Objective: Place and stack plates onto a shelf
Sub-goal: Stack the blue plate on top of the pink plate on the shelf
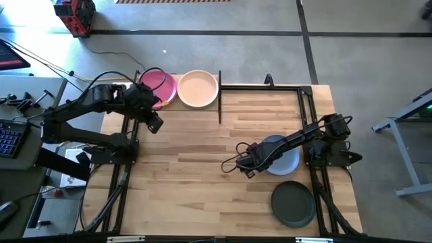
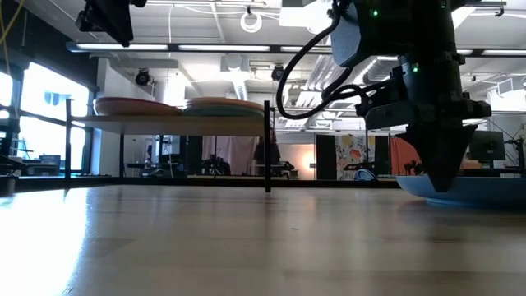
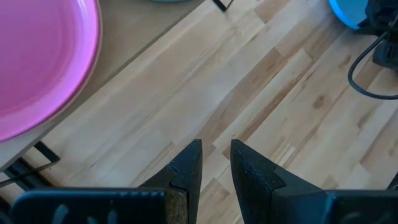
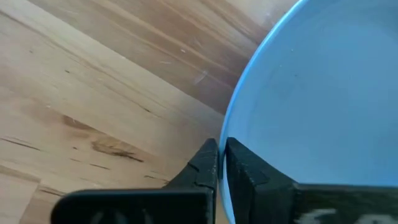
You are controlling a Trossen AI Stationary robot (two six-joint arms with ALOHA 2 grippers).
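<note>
A pale blue plate point(image 1: 287, 164) lies flat on the table at the right, and my right gripper point(image 1: 248, 165) is shut on its left rim. A dark charcoal plate point(image 1: 293, 204) lies nearer the front edge. On the shelf point(image 2: 181, 125) at the far left rest a magenta plate point(image 1: 158, 84) and a peach plate point(image 1: 198, 88), side by side. My left gripper point(image 1: 155, 123) hangs in front of the shelf, above the table, open by a narrow gap point(image 3: 216, 146) with nothing between its fingers. My right gripper pinches the blue plate's rim point(image 4: 231, 127) on the side toward the table's left, one finger outside the rim and one over the plate's inside. The fingers point down from above point(image 2: 436, 182). The plate rests flat on the table.
The shelf's black posts point(image 1: 220, 101) stand at its right end, and a black frame rail point(image 1: 270, 86) runs along the far edge. Bare planks point(image 1: 196, 155) lie between the two arms. Cables point(image 1: 233, 162) trail by the right gripper.
</note>
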